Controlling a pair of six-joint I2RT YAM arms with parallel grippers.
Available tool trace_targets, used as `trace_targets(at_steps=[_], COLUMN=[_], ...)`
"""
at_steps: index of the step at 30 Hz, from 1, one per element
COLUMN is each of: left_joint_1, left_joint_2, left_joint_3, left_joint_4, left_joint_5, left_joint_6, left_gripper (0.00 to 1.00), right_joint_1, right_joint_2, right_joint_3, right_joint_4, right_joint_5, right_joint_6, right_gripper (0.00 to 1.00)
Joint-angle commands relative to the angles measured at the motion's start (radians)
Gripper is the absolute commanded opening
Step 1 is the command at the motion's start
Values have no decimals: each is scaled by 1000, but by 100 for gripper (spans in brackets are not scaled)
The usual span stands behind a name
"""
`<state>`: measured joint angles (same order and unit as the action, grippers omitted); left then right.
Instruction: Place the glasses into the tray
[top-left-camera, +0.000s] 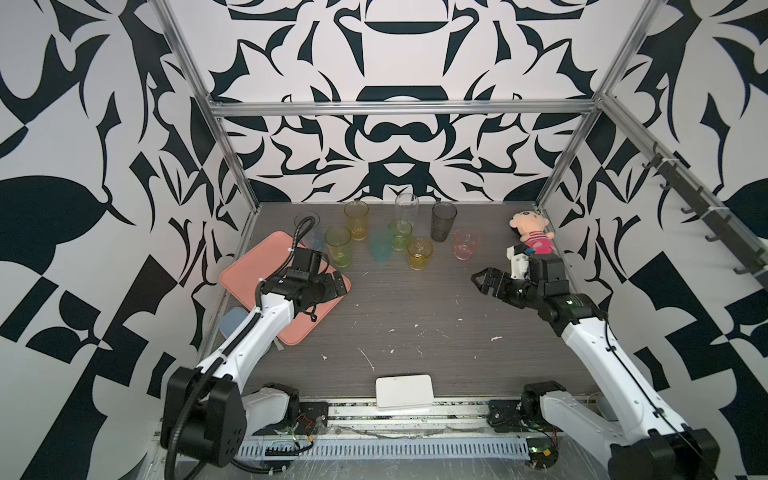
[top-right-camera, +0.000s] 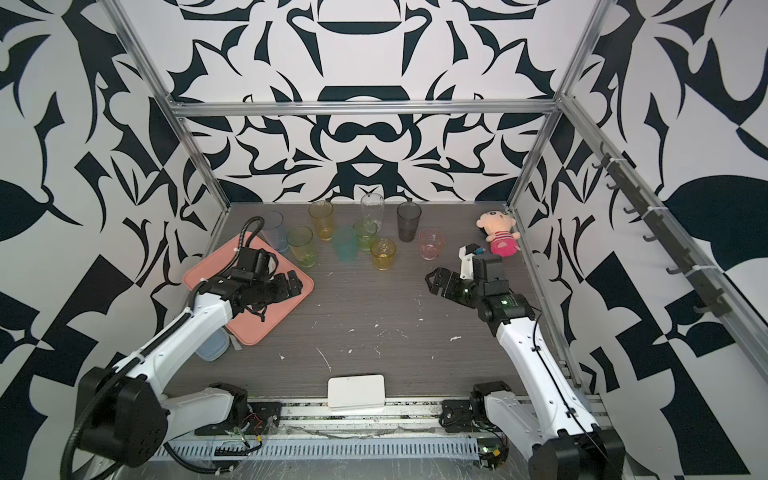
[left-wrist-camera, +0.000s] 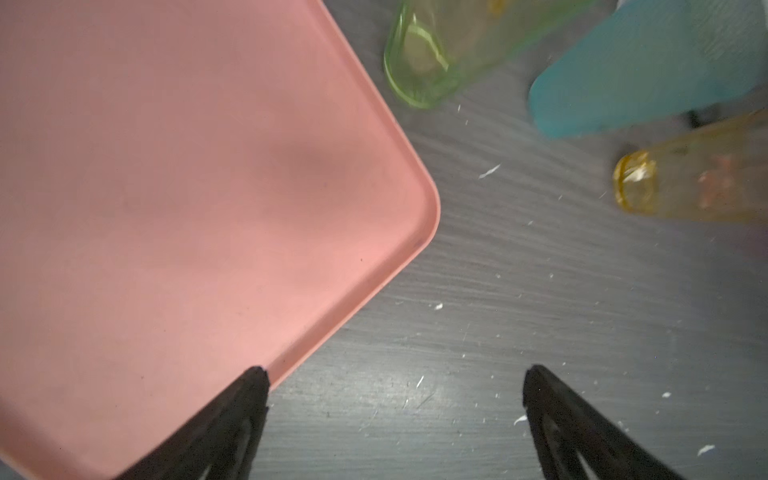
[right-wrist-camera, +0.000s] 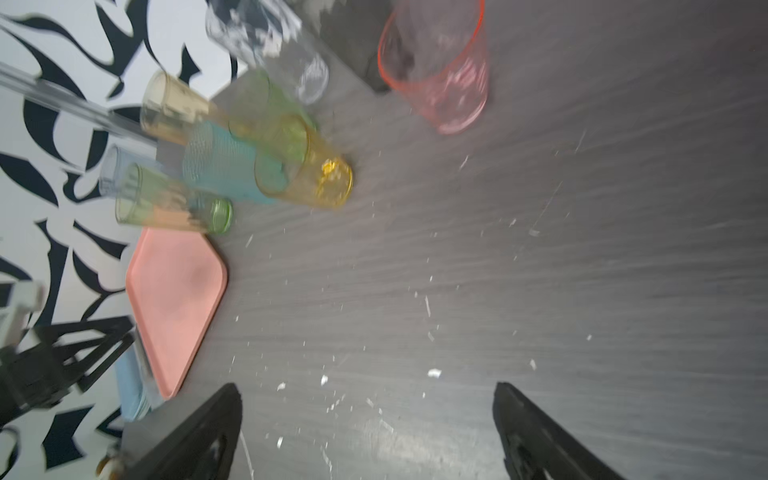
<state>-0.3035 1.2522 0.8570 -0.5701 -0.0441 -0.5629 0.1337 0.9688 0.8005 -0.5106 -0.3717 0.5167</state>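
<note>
ctr table (top-left-camera: 415, 316): free | glasses (top-left-camera: 419, 254): clustered rear, gaps prob. tight

- left arm (top-left-camera: 249, 332), right arm (top-left-camera: 590, 345): white moulded link shells joined by black cylindrical joint housings.
- shoulder housing (top-left-camera: 203, 415): large, black and boxy, with rounded edges.
- corrugated conduit (top-left-camera: 297, 232): black ribbed hose along the left arm, fastened with white cable ties.
- thin cable (top-left-camera: 623, 365): black, laid along the right arm's white shell.
- indicator light (top-left-camera: 572, 302): small and green, on a black joint of the right arm.
- left gripper (top-left-camera: 338, 286), right gripper (top-left-camera: 478, 282): black, with tapered triangular fingers (left-wrist-camera: 232, 428) that have slotted cut-outs.
</note>
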Motion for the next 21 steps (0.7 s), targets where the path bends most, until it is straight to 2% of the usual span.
trace_targets(at_steps=[1, 5, 8, 13, 14, 21], left_joint_1=[-12, -12, -13, -33, -41, -67], left_joint_2=[81, 185, 234, 279, 282, 324], left_joint_3=[24, 64, 74, 74, 73, 62], left_joint_4=[-107, -142, -135, -134, -134, -144], left_joint_5=[-54, -68, -37, -25, -26, -51], left_joint_6=[20, 66, 76, 77, 77, 85], left_gripper=[100, 99, 94, 86, 81, 73], right_joint_1=[30, 81, 108, 134, 138, 165], right_joint_2=[-5, -14, -6, 15, 18, 36], right_joint_3=[46, 54, 57, 59, 59, 66], right_joint_4=[-55, -70, -78, -82, -82, -80], right_joint_5=[-39, 6, 29, 54, 58, 84], right_joint_6=[-7, -9, -10, -6, -4, 1], right_gripper=[97, 96, 95, 93, 92, 89])
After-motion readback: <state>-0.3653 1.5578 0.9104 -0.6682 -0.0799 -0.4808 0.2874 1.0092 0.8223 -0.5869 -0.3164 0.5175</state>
